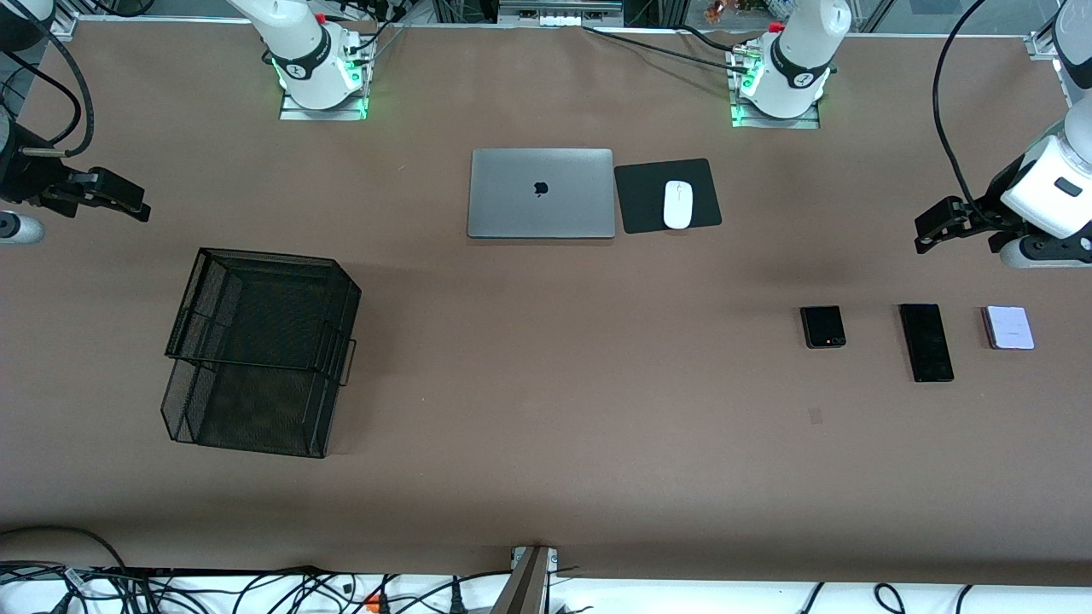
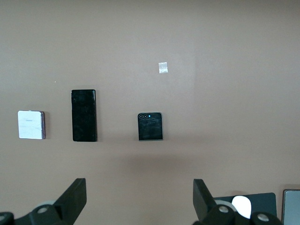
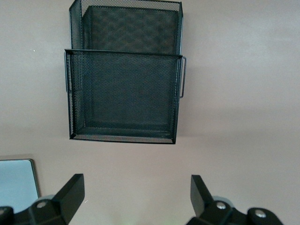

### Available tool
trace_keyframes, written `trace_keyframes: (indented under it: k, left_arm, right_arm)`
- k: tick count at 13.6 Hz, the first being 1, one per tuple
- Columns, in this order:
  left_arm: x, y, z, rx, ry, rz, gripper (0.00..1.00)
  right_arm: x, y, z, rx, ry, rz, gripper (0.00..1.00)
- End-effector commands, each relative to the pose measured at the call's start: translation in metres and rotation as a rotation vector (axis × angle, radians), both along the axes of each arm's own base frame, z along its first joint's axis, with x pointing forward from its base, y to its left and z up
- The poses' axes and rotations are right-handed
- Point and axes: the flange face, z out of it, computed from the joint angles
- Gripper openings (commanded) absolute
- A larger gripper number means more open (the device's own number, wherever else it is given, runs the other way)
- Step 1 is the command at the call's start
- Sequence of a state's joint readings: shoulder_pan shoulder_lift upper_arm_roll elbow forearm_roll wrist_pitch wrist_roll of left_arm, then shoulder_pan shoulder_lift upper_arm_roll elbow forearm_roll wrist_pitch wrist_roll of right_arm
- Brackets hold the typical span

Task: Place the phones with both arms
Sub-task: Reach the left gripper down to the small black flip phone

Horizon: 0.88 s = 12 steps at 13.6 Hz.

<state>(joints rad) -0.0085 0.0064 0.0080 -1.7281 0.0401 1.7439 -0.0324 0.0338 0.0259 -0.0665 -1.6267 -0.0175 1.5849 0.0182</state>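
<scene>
Three phones lie in a row at the left arm's end of the table: a small squarish black one (image 1: 823, 327), a long slim black slab (image 1: 926, 342) and a small squarish lavender-white one (image 1: 1007, 327). The left wrist view shows them too: the small black one (image 2: 150, 126), the slab (image 2: 84, 115) and the pale one (image 2: 31, 124). My left gripper (image 1: 928, 228) hangs open and empty over bare table beside the row, also in its wrist view (image 2: 139, 190). My right gripper (image 1: 128, 198) hangs open and empty over bare table at the right arm's end, also in its wrist view (image 3: 136, 185).
A black two-tier mesh tray (image 1: 256, 418) stands empty toward the right arm's end, also in the right wrist view (image 3: 124, 138). A closed grey laptop (image 1: 541, 193) and a white mouse (image 1: 677, 204) on a black pad (image 1: 640, 200) lie near the bases. A small tape mark (image 1: 815, 415) is on the table.
</scene>
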Motion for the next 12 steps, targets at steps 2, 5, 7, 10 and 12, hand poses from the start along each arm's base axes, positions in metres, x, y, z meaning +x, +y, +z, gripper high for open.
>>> trace_keyframes:
  k: [2,5,7,10,12]
  left_arm:
    - [-0.001,-0.002,0.0,-0.011,-0.002,-0.012,1.0]
    - [-0.004,-0.004,-0.003,-0.015,0.029,-0.005,1.0]
    - [-0.009,-0.002,-0.012,-0.016,0.101,0.0,1.0]
    - [0.01,-0.012,-0.005,-0.015,0.088,-0.018,1.0]
    - [0.022,-0.012,-0.01,0.001,0.111,-0.019,1.0]
  right_arm:
    - [-0.004,-0.005,0.008,0.003,-0.023,-0.003,1.0]
    - [-0.004,-0.007,0.008,0.001,-0.022,-0.006,1.0]
    - [-0.004,-0.007,0.007,0.001,-0.022,-0.009,1.0]
    - [-0.004,-0.007,0.007,0.001,-0.017,-0.015,1.0]
    - [-0.003,-0.007,0.004,0.003,-0.009,-0.014,1.0]
